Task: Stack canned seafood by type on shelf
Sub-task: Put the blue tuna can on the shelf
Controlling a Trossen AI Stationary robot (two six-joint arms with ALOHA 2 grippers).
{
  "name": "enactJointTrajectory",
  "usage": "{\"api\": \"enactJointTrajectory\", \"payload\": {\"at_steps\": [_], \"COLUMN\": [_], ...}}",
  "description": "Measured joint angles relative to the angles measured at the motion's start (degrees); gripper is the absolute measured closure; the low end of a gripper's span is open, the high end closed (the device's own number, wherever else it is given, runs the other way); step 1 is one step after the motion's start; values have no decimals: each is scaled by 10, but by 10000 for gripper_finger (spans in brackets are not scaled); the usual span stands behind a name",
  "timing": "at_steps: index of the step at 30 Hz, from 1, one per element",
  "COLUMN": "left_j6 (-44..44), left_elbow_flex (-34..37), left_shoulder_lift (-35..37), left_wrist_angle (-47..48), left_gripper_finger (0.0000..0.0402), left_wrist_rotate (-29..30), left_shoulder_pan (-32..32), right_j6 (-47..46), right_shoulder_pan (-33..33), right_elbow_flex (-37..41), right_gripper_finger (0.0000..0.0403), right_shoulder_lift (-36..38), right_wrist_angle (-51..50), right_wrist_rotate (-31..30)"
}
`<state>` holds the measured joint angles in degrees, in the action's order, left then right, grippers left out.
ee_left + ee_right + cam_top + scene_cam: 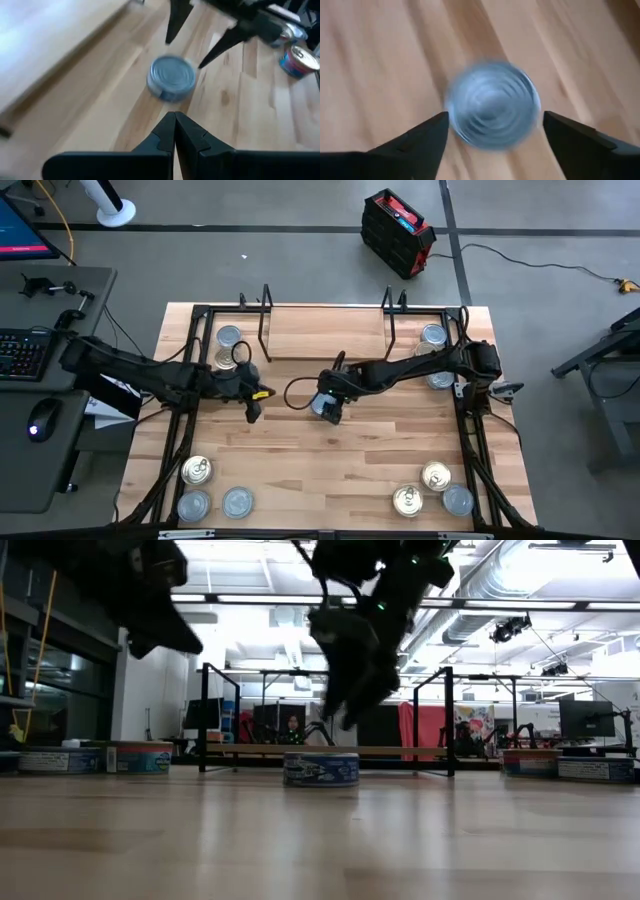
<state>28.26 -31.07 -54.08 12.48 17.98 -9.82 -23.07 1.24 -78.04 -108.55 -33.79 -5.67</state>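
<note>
Lying flat, silver-blue tin (492,106), ringed lid up.

Tin (326,408) mid-table, before shelf (325,332)

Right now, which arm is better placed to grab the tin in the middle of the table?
The right. Its open gripper hangs directly over the silver-blue tin, fingers either side. The left gripper is shut and off to one side.
</note>
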Motion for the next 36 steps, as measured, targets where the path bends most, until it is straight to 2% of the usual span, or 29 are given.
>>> {"api": "enactJointTrajectory", "payload": {"at_steps": [3,7,8,12,15,21,27,36], "left_j6": [-48,-71,-80,-115,-114,-113,-81,-99], "left_elbow_flex": [0,0,0,-2,-3,-2,-2,-4], "left_shoulder_lift": [-52,-167,-196,-299,-345,-394,-433,-465], "left_wrist_angle": [-72,-182,-213,-330,-372,-387,-470,-470], "left_gripper_finger": [401,401,401,401,401,401,401,401], "left_wrist_rotate": [12,3,-2,-2,-4,-42,-54,-76], "left_shoulder_pan": [7,21,24,33,41,57,68,65], "right_j6": [0,-1,0,-28,-39,-38,-39,-69], "right_shoulder_pan": [-2,-3,-3,-2,-2,-7,-10,-8], "right_elbow_flex": [8,37,47,85,96,96,96,96], "right_gripper_finger": [183,357,379,384,399,401,402,403], "right_shoulder_lift": [0,0,0,0,0,0,0,1], "right_wrist_angle": [-52,-71,-59,11,39,79,80,113], "right_wrist_rotate": [-22,-18,-4,14,14,2,2,13]}}
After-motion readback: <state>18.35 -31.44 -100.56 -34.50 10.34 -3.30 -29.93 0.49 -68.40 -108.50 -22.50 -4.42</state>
